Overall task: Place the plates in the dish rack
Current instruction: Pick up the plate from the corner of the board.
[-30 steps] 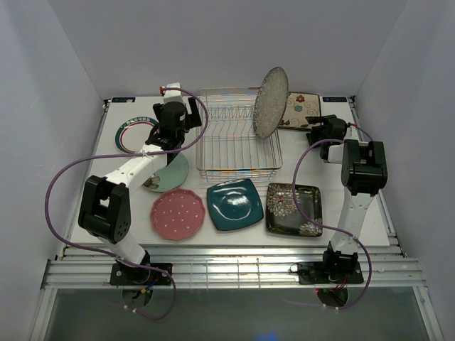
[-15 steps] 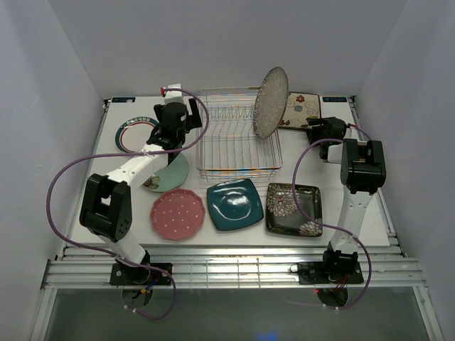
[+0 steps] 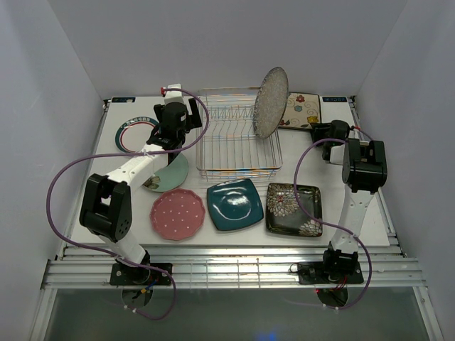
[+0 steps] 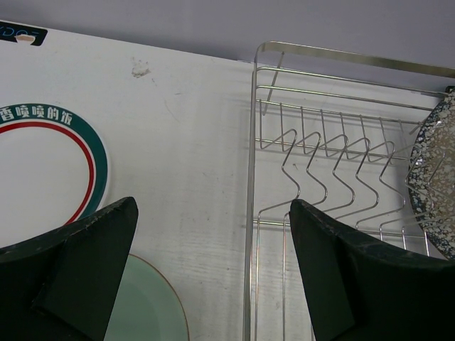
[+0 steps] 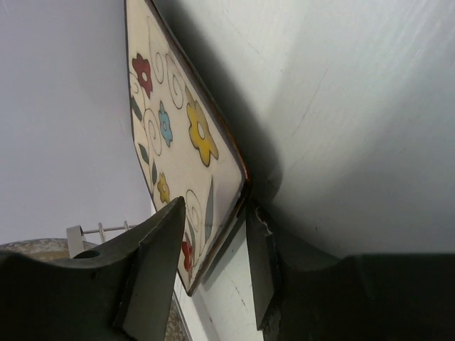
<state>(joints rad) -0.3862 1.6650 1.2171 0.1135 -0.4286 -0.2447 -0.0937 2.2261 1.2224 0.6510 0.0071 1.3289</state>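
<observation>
The speckled grey plate (image 3: 271, 102) stands upright at the right end of the silver dish rack (image 3: 238, 135). Behind and to its right, the cream floral plate (image 3: 300, 111) has its near edge lifted off the table. My right gripper (image 3: 318, 131) straddles that edge (image 5: 178, 135), jaws half closed, with a gap still showing at one finger (image 5: 160, 263). My left gripper (image 3: 188, 111) hangs wide open over bare table, between the white teal-rimmed plate (image 4: 43, 170) and the rack's left side (image 4: 250, 213). The mint plate (image 3: 170, 172), pink plate (image 3: 178, 213), teal plate (image 3: 235, 204) and black floral plate (image 3: 293, 209) lie flat.
White walls close in the table on three sides. The left arm's purple cable (image 3: 71, 170) loops over the table's left part. The rack's prongs (image 4: 334, 153) stand bare to the left of the grey plate (image 4: 435, 192).
My right gripper has slid slightly right and narrowed its jaws around the cream floral plate's edge. The left arm has barely moved.
</observation>
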